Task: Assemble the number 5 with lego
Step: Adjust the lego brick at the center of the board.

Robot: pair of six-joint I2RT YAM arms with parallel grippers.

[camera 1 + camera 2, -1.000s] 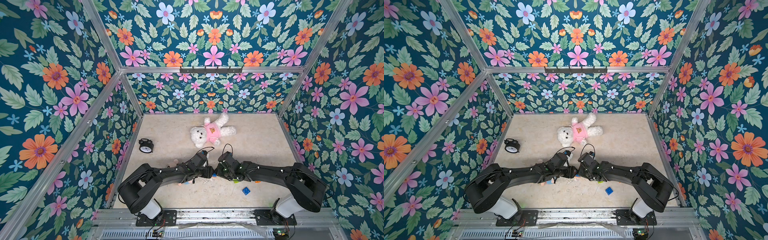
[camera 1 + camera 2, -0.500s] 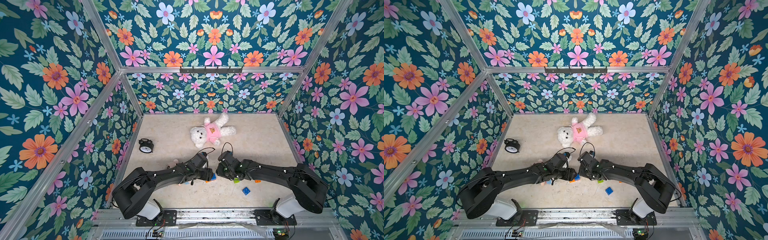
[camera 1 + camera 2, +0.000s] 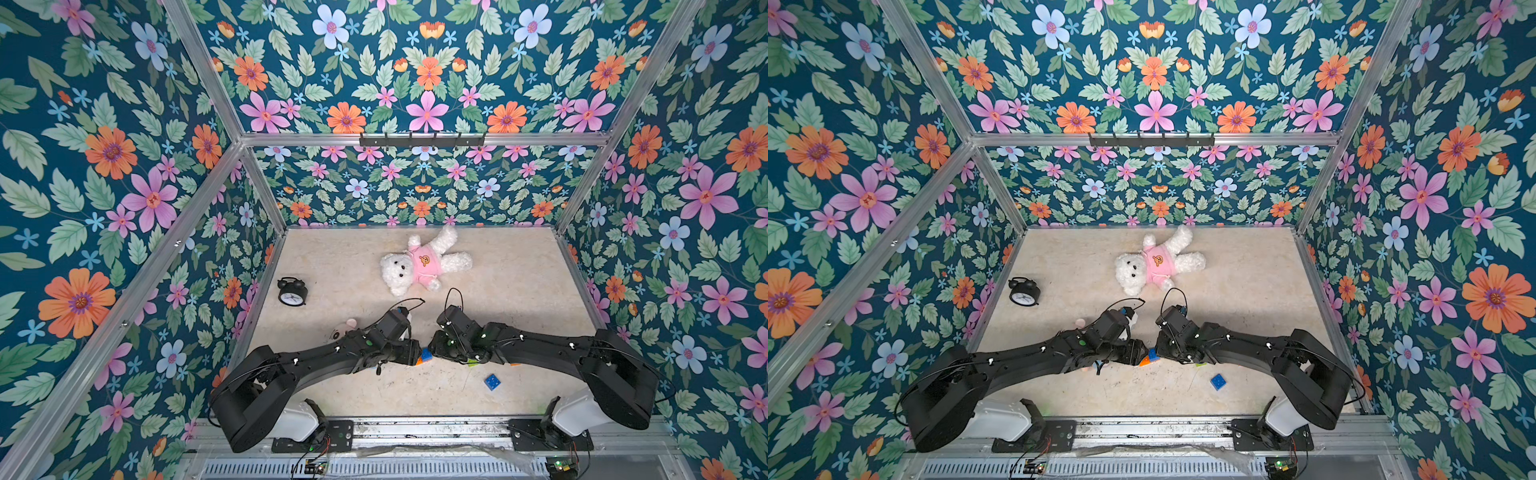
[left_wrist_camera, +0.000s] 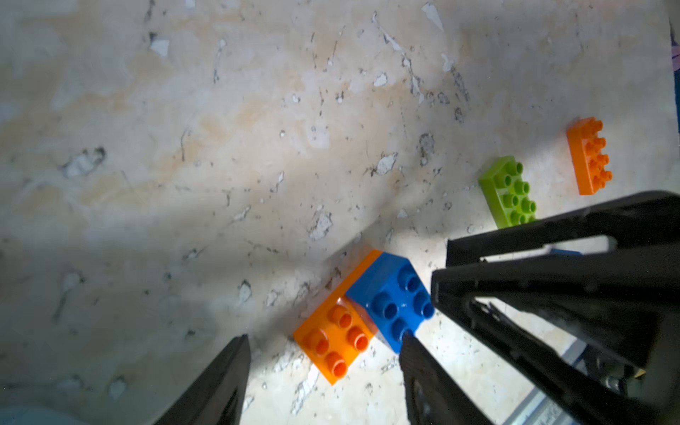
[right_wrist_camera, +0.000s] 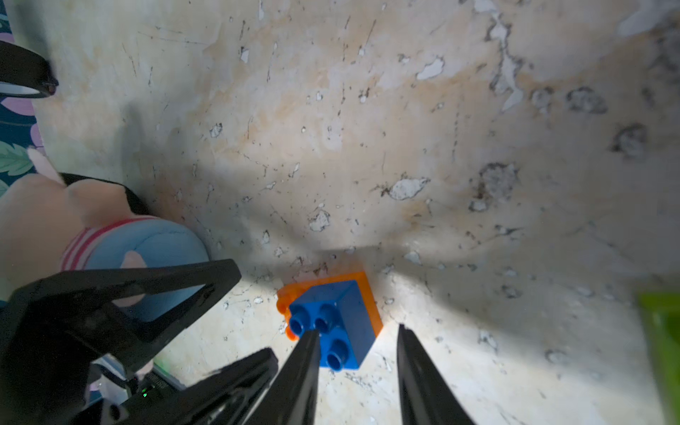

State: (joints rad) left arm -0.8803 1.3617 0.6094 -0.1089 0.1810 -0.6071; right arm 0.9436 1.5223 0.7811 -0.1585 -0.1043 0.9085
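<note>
Jaws first: my left jaws stand parted astride the joined pair, one tip touching the blue brick (image 4: 390,294); my right jaws hang slightly parted around that same brick, clamping nothing. It sits on one end of a long orange brick (image 4: 331,342), near the tabletop's (image 4: 184,147) front edge, about midway along. One joint done, I judge; lime green brick (image 4: 509,191), second orange brick (image 4: 588,160) and loose blue brick (image 3: 492,381) lie unjoined nearby.

A short brick (image 4: 392,300) is seated on one end of a long brick (image 4: 333,344) on the desk (image 4: 220,147), between the left claw (image 4: 323,340) and right claw (image 5: 357,331); a teddy bear (image 3: 422,266) is laid behind them.
</note>
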